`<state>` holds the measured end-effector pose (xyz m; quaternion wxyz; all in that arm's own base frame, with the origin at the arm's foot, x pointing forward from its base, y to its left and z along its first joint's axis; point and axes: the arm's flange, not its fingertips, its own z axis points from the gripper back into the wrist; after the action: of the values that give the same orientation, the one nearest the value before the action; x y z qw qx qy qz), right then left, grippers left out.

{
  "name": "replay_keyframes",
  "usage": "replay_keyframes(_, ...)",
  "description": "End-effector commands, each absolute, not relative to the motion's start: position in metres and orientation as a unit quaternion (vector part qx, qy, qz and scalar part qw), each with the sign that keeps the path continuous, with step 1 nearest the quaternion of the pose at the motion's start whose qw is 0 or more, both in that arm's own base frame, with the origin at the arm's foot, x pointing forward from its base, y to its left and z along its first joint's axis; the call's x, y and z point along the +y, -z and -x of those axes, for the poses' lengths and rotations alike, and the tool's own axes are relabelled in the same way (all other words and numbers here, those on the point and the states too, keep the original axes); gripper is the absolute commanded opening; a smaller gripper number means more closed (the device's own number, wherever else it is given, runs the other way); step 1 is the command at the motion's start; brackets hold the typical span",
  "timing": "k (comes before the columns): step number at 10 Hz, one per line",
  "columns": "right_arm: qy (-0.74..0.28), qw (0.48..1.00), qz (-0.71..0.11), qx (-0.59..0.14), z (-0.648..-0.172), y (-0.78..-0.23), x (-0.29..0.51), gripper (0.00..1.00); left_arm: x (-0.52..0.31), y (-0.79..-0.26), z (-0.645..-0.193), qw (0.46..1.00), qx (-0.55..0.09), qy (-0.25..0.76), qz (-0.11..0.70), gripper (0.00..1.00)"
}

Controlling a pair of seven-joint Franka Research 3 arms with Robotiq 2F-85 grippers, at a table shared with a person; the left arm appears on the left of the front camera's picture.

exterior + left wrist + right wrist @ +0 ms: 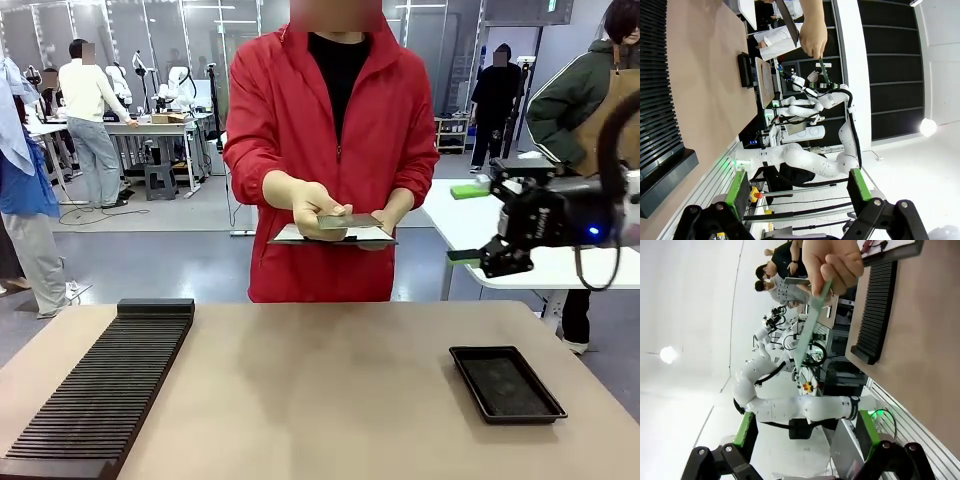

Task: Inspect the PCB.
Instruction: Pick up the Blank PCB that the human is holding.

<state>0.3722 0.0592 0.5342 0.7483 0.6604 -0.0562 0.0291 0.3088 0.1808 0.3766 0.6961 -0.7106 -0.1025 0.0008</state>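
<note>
Across the table, a person in a red jacket holds the PCB [350, 221], a thin grey-green board, flat in one hand just above a dark clipboard [335, 237]. My right gripper [466, 223] hangs in the air to the right of the person's hands, open, its green pads apart with nothing between them. In the right wrist view the PCB [810, 330] appears edge-on, pinched by the hand [832, 262], well ahead of the open right gripper [806, 429]. The left wrist view shows the PCB [823, 70] far beyond my open left gripper [798, 186].
A long black slotted rack [100, 390] lies along the table's left side. A shallow black tray [506, 383] sits at the front right. Other people and tables stand in the background. A white table [470, 220] stands behind my right gripper.
</note>
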Motion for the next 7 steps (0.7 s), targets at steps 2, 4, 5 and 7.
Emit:
replay_keyframes(2,0.004,0.749,-0.662,-0.030,-0.401,-0.549,0.097,1.00,0.180,-0.379,-0.304,0.699,-0.099,-0.001,0.709,1.00)
replay_keyframes(4,0.012,0.748,-0.663,-0.019,-0.415,-0.543,0.122,1.00,0.180,-0.379,-0.304,0.699,-0.099,-0.001,0.709,1.00)
replay_keyframes(5,0.014,0.745,-0.666,-0.011,-0.419,-0.540,0.131,1.00,0.180,-0.379,-0.304,0.699,-0.099,-0.001,0.709,1.00)
replay_keyframes(7,0.016,0.738,-0.675,0.000,-0.426,-0.531,0.143,1.00,0.180,-0.379,-0.304,0.699,-0.099,-0.001,0.709,1.00)
